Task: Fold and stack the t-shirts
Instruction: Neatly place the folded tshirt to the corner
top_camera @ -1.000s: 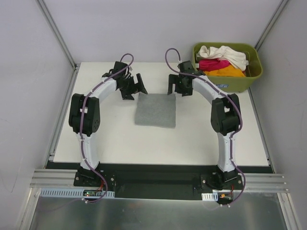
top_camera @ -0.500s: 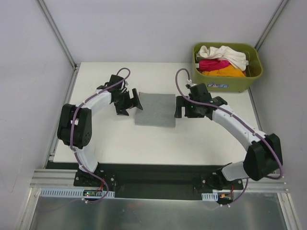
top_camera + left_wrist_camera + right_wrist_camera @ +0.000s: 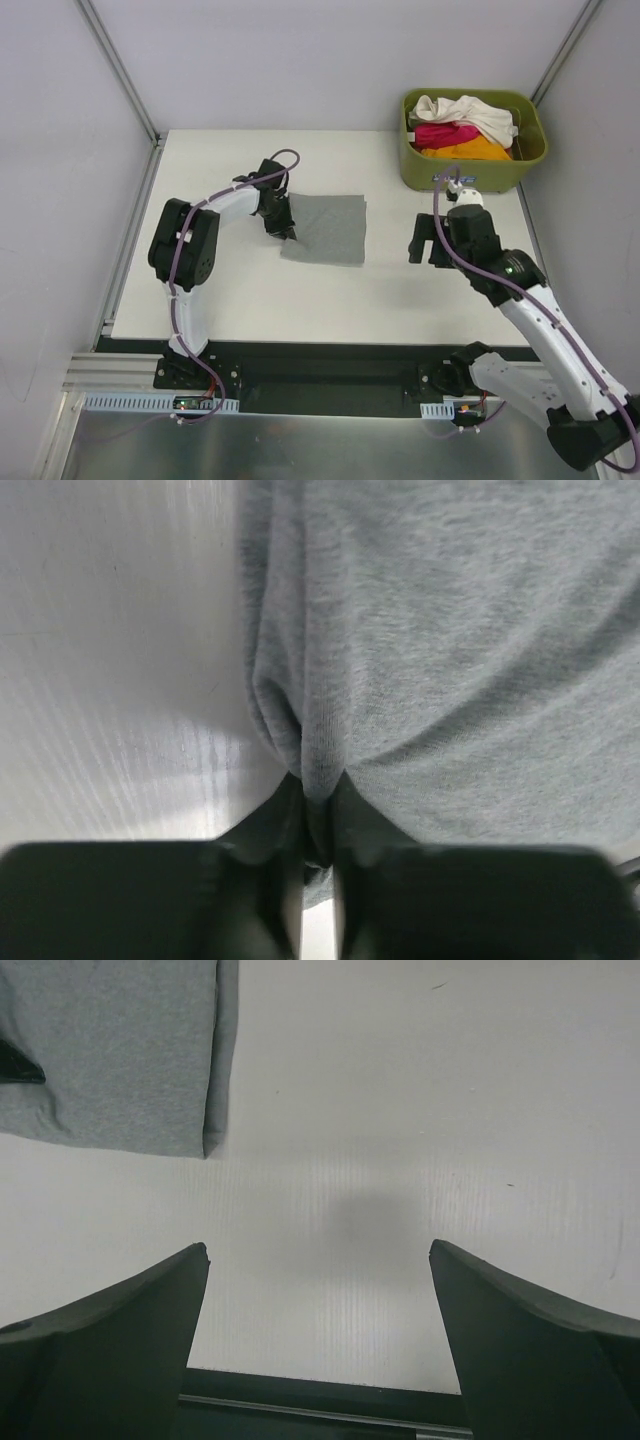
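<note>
Left arm bent, reaching inward; left gripper fingers pinched tight on edge of grey t-shirt. Right arm sharply bent; right gripper hovering, fingers spread wide.

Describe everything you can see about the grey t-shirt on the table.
The grey t-shirt is soft mid-grey knit cloth, folded into a rough rectangle with no sleeves showing. It lies flat on the white table, near its middle. Its right edge shows stacked layers in the right wrist view. The left hand is shut on its left edge, pinching the cloth into a small ridge. Nothing else touches it.
</note>
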Controlling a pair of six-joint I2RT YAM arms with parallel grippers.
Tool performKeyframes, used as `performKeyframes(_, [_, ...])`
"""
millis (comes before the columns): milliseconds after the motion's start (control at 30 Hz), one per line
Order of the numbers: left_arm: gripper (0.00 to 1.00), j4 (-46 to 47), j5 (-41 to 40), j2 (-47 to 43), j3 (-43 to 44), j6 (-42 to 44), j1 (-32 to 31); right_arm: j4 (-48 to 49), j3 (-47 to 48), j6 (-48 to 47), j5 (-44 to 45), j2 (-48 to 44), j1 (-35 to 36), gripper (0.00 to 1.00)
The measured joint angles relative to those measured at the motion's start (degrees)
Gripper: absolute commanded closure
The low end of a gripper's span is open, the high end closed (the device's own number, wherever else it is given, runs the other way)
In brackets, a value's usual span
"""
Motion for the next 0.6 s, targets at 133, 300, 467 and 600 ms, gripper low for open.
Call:
performKeyframes(133, [1.00, -1.60, -2.91, 0.94, 2.69, 0.70, -0.83, -3.21, 0.00, -0.15, 4.96, -6.75, -0.11, 0.03])
performKeyframes(300, [1.00, -4.20, -10.08, 1.14, 5.33, 3.74, -0.85, -5.66, -0.11, -1.18, 11.41, -12.52, -0.11, 0.03])
performKeyframes(467, [1.00, -5.60, -15.61, 1.14, 7.10, 7.30, 2.16, -6.45, -1.27, -3.13, 16.98, -14.08, -0.13, 0.03])
performKeyframes(600, [1.00, -6.69, -18.71, 1.14, 8.13, 10.23, 6.93, -6.84, -1.66, -3.78, 19.63, -12.46, -0.17, 0.03])
